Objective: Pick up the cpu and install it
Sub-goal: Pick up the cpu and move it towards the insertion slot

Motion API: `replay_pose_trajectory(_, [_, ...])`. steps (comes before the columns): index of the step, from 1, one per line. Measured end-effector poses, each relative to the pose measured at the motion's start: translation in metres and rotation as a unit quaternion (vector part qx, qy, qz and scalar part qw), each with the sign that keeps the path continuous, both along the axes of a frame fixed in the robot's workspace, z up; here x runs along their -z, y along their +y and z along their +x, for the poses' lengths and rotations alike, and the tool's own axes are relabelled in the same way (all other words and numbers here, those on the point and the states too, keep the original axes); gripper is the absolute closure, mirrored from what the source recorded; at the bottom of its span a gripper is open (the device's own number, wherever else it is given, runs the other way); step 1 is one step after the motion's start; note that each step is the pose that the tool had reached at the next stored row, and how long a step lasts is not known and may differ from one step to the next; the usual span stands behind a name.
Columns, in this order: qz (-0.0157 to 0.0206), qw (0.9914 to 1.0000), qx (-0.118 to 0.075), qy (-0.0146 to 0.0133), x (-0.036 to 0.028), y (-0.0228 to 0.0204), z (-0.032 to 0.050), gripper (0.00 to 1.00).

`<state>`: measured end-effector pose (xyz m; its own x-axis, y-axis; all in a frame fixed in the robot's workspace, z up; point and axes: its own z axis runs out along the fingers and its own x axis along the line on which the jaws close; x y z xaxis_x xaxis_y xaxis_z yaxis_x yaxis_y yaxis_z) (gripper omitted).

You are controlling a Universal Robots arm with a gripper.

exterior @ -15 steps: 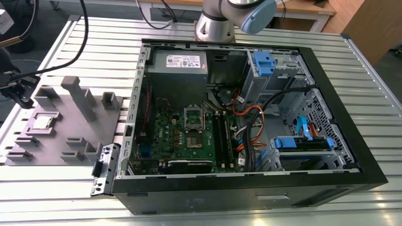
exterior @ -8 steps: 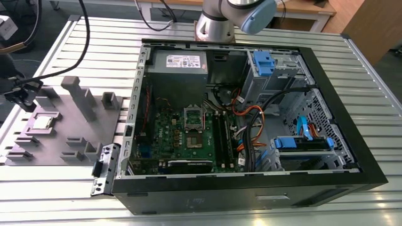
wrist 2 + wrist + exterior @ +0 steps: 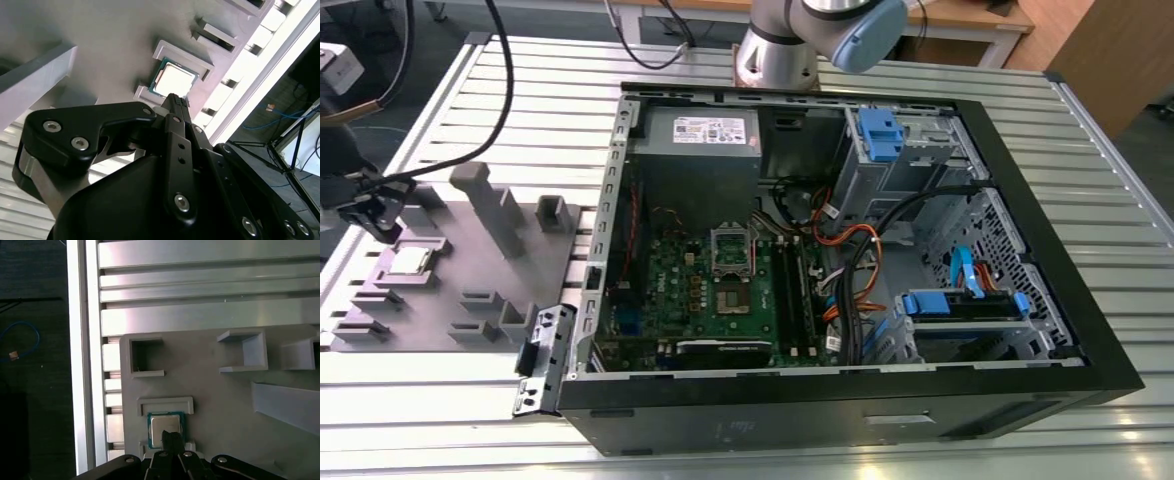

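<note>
The cpu (image 3: 411, 260) is a small square chip with a silvery top. It lies flat in a shallow pocket of the grey moulded tray (image 3: 494, 290) on the exterior view's left. My gripper (image 3: 379, 232) hangs just above the chip, not touching it. In both wrist views the black fingertips (image 3: 171, 436) (image 3: 175, 100) sit pressed together, shut on nothing, right over the edge of the cpu (image 3: 164, 429) (image 3: 172, 80). The dark socket frame (image 3: 731, 250) on the green motherboard (image 3: 680, 290) lies inside the open case.
The open black computer case (image 3: 854, 400) fills the middle and right, with cables, blue drive brackets (image 3: 961, 300) and a grey power supply (image 3: 700, 135). Tall grey posts (image 3: 494, 210) rise from the tray beside the chip. The arm's base (image 3: 781, 50) stands behind the case.
</note>
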<state>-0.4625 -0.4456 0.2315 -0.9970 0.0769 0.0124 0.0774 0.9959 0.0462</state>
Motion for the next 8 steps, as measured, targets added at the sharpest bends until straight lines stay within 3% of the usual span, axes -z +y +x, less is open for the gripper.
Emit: replay_pose_trajectory(8, [-0.0011,1.00000,0.000,0.0000,0.0102,0.0000,-0.0002,0.89])
